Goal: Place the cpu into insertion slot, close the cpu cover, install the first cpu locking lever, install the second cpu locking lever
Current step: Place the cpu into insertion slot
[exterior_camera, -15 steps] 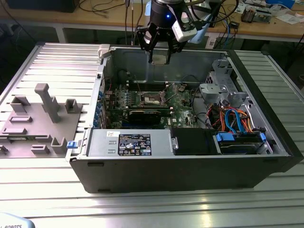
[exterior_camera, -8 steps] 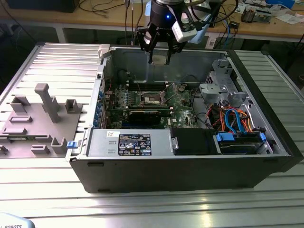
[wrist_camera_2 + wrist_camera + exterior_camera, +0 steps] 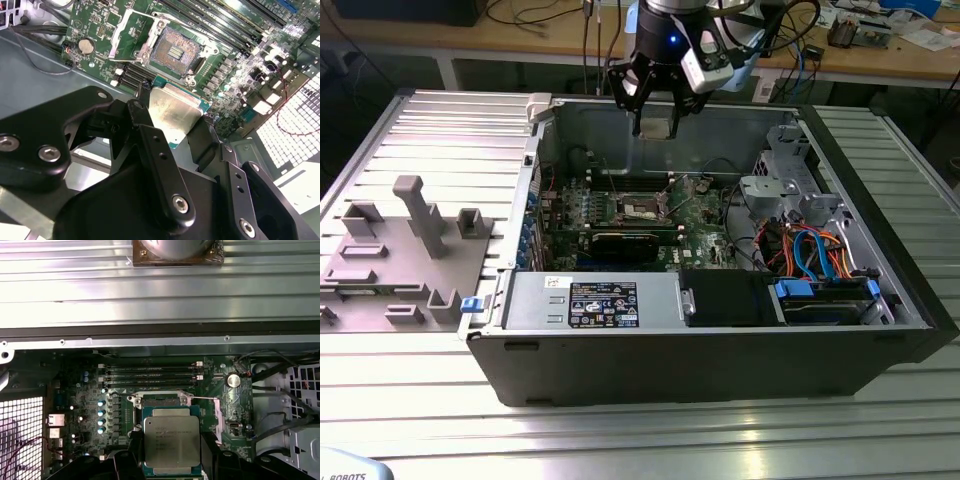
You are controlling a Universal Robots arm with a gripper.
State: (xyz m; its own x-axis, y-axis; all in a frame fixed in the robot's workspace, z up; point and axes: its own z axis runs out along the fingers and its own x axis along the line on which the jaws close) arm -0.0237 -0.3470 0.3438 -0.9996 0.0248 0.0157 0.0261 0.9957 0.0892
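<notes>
Step one in hand: tool (image 3: 655, 125) clenched on the cpu (image 3: 171, 440), held above the open insertion slot (image 3: 175, 50); seating likely called for squared alignment, gentle descent.

The cpu (image 3: 172, 112) sits between the fingers of the gripper (image 3: 655, 128), up above the insertion slot (image 3: 175, 47). The cpu cover (image 3: 117, 32) lies open just beside the insertion slot. In the exterior view, the power supply (image 3: 590, 300) is in front of the insertion slot.
</notes>
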